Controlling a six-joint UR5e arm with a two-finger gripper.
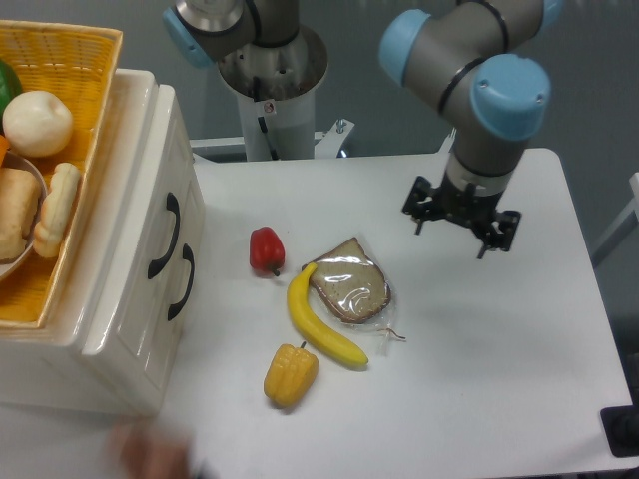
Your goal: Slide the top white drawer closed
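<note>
White top drawer (150, 205) is sitting near the table's left edge; gripper (461, 226), fingers spread, is hovering well apart—should push its front squarely.

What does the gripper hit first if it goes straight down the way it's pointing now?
Likely bare table. The gripper points down over open white surface right of the bagged bread; nothing shows beneath it, though depth is unclear.

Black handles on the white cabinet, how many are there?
2. The upper handle is on the top white drawer; the lower handle sits just below it on the lower drawer front. Other sides are hidden.
</note>
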